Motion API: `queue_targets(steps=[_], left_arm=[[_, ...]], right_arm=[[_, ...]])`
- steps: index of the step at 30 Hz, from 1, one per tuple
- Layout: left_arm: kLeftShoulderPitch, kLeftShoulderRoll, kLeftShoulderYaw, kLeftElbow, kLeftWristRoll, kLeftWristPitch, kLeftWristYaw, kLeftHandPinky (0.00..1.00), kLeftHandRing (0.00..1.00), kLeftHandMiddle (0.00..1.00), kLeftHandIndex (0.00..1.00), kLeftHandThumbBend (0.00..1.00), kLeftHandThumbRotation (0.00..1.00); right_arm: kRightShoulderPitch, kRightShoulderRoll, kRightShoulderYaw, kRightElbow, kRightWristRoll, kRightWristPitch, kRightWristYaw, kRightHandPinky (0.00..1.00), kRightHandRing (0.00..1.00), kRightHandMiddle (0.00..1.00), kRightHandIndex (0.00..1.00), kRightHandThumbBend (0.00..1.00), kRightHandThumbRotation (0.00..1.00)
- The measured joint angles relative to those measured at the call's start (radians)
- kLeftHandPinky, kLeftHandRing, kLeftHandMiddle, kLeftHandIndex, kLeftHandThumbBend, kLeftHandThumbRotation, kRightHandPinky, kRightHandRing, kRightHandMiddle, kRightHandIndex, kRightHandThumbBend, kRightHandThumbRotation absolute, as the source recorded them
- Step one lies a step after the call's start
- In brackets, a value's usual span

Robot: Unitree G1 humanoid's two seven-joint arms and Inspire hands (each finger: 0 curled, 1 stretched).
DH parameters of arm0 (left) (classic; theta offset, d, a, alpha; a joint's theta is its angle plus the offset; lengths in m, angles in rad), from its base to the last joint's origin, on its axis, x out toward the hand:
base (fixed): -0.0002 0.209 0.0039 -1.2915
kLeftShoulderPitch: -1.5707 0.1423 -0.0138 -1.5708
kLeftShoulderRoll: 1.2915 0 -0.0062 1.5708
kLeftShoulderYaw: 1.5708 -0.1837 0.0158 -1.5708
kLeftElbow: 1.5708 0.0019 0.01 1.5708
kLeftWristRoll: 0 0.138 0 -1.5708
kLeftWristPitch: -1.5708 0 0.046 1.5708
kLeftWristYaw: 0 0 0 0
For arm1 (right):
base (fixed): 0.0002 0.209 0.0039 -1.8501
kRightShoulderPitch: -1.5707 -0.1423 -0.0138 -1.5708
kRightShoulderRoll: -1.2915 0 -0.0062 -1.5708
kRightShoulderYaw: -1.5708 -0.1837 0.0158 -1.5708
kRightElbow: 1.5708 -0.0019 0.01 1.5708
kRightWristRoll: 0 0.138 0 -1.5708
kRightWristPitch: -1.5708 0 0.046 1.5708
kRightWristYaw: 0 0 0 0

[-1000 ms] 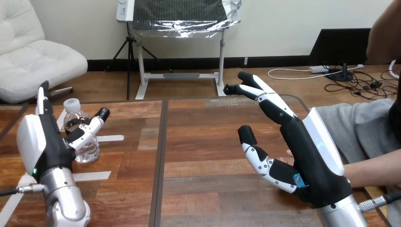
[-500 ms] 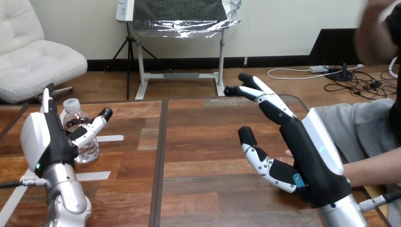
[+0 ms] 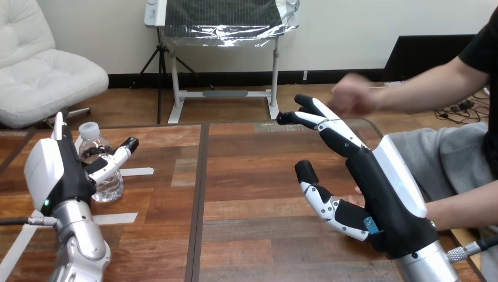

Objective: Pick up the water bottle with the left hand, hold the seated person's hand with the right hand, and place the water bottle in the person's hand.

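Note:
A clear water bottle (image 3: 110, 187) with a white cap stands upright on the wooden table (image 3: 252, 170) at the left. My left hand (image 3: 61, 173) is beside it, open, with the thumb reaching across the bottle's front and the fingers pointing forward along its left side. At the right my right hand (image 3: 382, 188) is raised, open, with straight fingers aimed up and to the left. The person's hand (image 3: 351, 100) reaches in from the right, loosely closed, just above and behind those fingertips. The person's other forearm (image 3: 464, 208) lies low at the right, behind my right hand.
White tape strips (image 3: 135, 171) lie on the table near the bottle. A dark seam (image 3: 199, 194) runs front to back between two table tops. The table's far edge is at the level of the person's reaching hand.
The person's arm has swung down from the upper right, and their hand now hovers by my right fingertips. My left hand has barely shifted by the bottle. My right hand has stayed put.

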Motion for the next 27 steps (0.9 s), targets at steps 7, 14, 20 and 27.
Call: queue_targets(steps=[7,14,20,27], left_arm=[[-0.018,0.01,-0.017,0.036,0.004,0.022,0.006,0.8,0.87,0.9,0.93,0.91,0.49],[-0.04,0.023,-0.045,0.086,0.015,0.038,0.014,0.8,0.87,0.9,0.92,0.92,0.48],[-0.059,0.028,-0.054,0.115,0.016,0.058,0.014,0.8,0.87,0.89,0.91,0.92,0.47],[-0.08,0.036,-0.075,0.135,0.032,0.091,0.022,0.78,0.85,0.88,0.88,0.92,0.49]], right_arm=[[0.0,-0.003,0.0,0.0,0.004,0.014,0.006,0.86,0.9,0.95,0.81,0.14,0.0],[-0.001,-0.003,0.0,0.0,0.004,0.027,0.013,0.86,0.91,0.95,0.81,0.15,0.0],[-0.001,-0.004,0.0,0.0,0.004,0.034,0.015,0.85,0.91,0.95,0.81,0.15,0.0],[-0.001,-0.006,-0.002,0.0,0.004,0.04,0.018,0.85,0.91,0.95,0.81,0.15,0.0]])
